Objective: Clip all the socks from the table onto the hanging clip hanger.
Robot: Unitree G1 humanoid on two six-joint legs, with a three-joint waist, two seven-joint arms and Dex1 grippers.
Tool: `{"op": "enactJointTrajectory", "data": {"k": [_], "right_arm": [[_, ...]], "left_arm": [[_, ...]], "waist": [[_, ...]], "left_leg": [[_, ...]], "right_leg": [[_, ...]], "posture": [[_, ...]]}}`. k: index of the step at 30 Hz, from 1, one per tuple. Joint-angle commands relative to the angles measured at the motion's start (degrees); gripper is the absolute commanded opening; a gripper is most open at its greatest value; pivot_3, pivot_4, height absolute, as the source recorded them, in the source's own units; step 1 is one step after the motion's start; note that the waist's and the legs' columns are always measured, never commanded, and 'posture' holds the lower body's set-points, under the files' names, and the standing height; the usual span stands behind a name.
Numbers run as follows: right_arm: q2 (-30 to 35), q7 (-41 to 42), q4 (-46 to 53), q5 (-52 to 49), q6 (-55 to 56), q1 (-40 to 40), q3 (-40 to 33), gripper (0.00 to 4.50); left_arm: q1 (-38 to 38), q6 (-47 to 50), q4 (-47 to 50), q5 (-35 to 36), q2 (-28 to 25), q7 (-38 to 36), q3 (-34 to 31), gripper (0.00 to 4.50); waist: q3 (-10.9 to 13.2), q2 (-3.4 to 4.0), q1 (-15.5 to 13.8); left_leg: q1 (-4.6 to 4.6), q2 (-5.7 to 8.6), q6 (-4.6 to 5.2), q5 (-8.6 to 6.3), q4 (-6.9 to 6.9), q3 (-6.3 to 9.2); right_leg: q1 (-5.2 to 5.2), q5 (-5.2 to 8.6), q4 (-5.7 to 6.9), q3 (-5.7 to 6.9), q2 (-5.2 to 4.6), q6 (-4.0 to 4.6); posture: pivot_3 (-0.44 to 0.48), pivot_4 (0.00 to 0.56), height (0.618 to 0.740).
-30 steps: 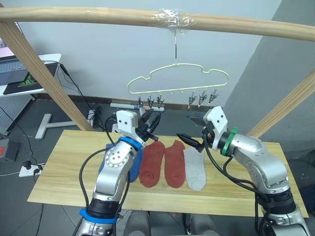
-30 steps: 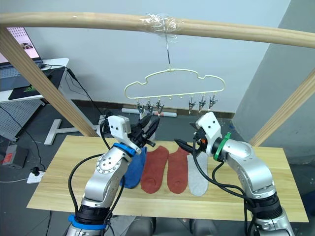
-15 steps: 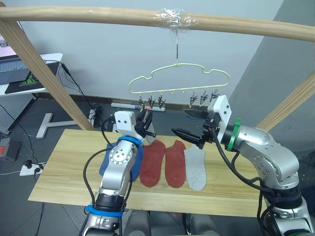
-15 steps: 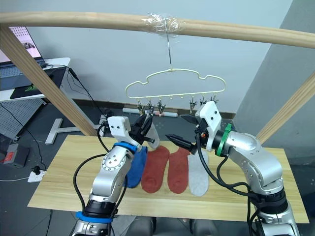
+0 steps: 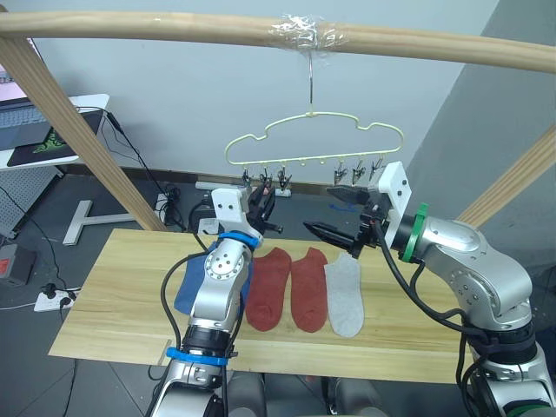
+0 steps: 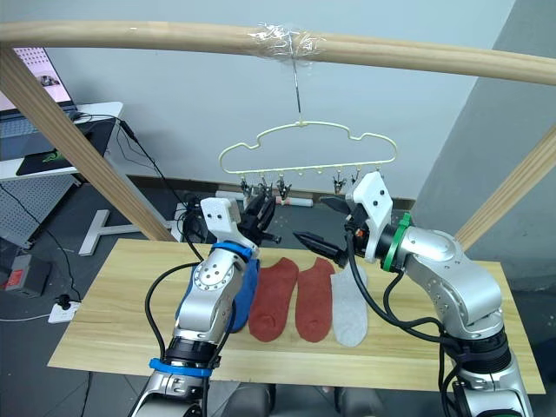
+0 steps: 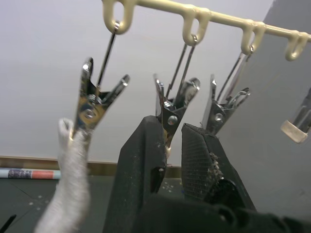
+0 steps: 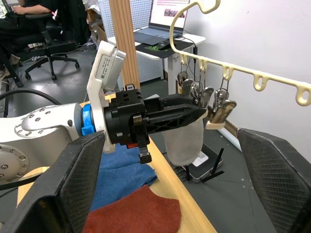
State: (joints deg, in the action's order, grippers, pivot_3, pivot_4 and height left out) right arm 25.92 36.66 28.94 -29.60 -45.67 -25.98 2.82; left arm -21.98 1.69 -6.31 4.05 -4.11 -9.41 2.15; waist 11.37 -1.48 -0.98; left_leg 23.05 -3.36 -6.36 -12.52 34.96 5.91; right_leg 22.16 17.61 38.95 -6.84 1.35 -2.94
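Note:
The pale yellow-green clip hanger (image 5: 313,122) hangs by its hook from the wooden bar. A light grey sock (image 7: 70,189) dangles from the hanger's outermost left clip (image 7: 87,109). My left gripper (image 5: 261,198) is raised to the left clips, fingers slightly apart, tips just under the second clip (image 7: 170,114) and apart from the sock. My right gripper (image 5: 334,215) hovers wide open below the right clips (image 5: 358,171), holding nothing. On the table (image 5: 104,304) lie two blue socks (image 5: 195,287), two rust-red socks (image 5: 268,287) (image 5: 306,287) and a light grey sock (image 5: 345,295).
A thick wooden bar (image 5: 174,26) spans the top, carried by slanted wooden posts at left (image 5: 78,130) and right (image 5: 512,187). A white desk with a laptop (image 5: 43,130) stands at the far left. Cables and a power strip lie on the floor behind.
My left gripper shifted slightly by the left clips; the grey sock now hangs from a clip. My right gripper lifted, near the right clips.

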Motion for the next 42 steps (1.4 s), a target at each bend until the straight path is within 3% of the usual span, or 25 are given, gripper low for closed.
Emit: {"op": "enactJointTrajectory", "data": {"k": [1,12,16,20,42], "right_arm": [[0.45,-0.37,1.18,-1.16,0.53,-1.24,-1.37,4.5],[0.73,-1.18,1.13,-1.41,0.88,-1.32,-1.14,4.5],[0.71,-1.42,1.23,-1.53,0.76,-1.34,-1.22,4.5],[0.87,-1.55,1.17,-1.5,0.85,-1.33,-1.16,4.5],[1.06,-1.97,0.92,-1.52,0.85,-1.37,-1.28,4.5]], "left_arm": [[-1.88,-2.05,-0.16,-0.66,0.59,0.51,-0.03,0.96],[-3.51,-3.91,-1.87,-1.09,1.01,1.47,-0.41,0.96],[-3.58,-4.04,-1.93,-1.09,0.96,1.45,-0.48,1.78],[-3.93,-4.06,-2.29,-1.17,1.0,1.7,-0.57,2.97],[-4.85,-5.52,-1.81,-1.76,1.27,2.6,-0.43,2.97]], "waist": [[0.0,0.0,0.05],[0.0,0.0,0.26],[0.0,0.0,0.38],[0.0,0.0,0.41],[0.0,0.0,0.46]], "left_leg": [[0.0,0.0,0.0,0.0,0.0,0.0],[0.0,0.0,0.0,0.0,0.0,0.01],[0.0,0.0,0.0,0.0,0.0,0.02],[0.0,0.0,0.0,0.0,0.0,0.02],[0.0,0.0,0.0,0.0,0.01,0.02]], "right_leg": [[0.0,0.0,0.0,0.0,0.0,0.0],[0.0,0.0,0.01,0.01,0.0,0.0],[-0.01,0.0,0.01,0.02,0.0,0.0],[-0.01,0.0,0.02,0.02,0.0,0.0],[-0.01,0.0,0.03,0.02,0.0,0.0]], "posture": [[0.055,0.168,0.74],[0.053,0.168,0.74],[0.053,0.168,0.74],[0.053,0.168,0.74],[0.051,0.164,0.74]]}}
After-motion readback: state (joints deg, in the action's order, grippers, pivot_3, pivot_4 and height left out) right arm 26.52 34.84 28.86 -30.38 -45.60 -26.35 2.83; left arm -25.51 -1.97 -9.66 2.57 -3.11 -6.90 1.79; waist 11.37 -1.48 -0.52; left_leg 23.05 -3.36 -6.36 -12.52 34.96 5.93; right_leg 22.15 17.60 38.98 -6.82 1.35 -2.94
